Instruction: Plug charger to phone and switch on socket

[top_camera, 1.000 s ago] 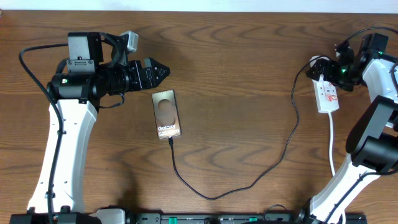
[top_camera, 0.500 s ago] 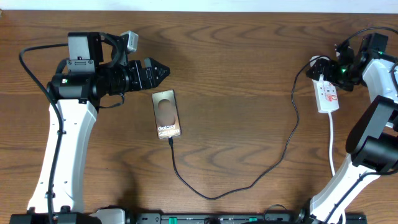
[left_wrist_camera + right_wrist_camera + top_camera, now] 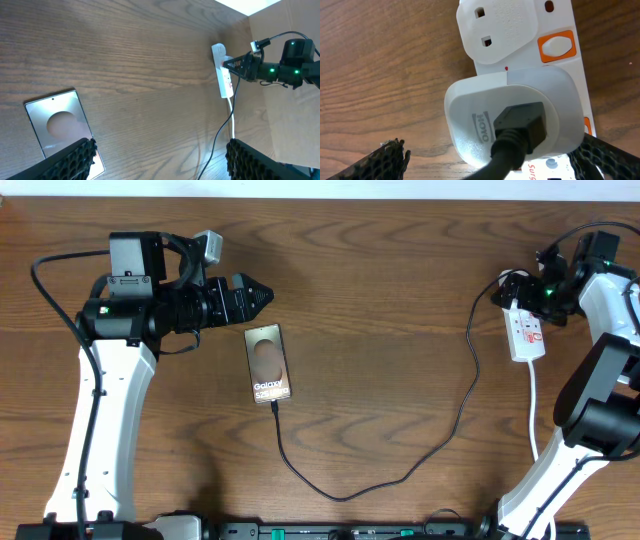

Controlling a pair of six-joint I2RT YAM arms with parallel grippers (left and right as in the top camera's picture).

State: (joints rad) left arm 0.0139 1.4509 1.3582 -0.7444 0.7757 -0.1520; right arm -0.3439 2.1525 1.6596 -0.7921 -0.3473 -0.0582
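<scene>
- Only the right arm (image 3: 607, 292), at the far right of the desk, has moved, and by very little.
- Its white forearm link now sits a touch farther left and farther back than a second ago, most of that in the last half second.
- The black wrist block (image 3: 598, 248) with the green light has edged toward the far side with it.
- The thin black lead (image 3: 573, 232) looping over that wrist curves slightly differently now.
- The right claw (image 3: 508, 292), over the far end of the socket (image 3: 527, 335), has tilted with the wrist, if at all; too slight to be sure.
</scene>
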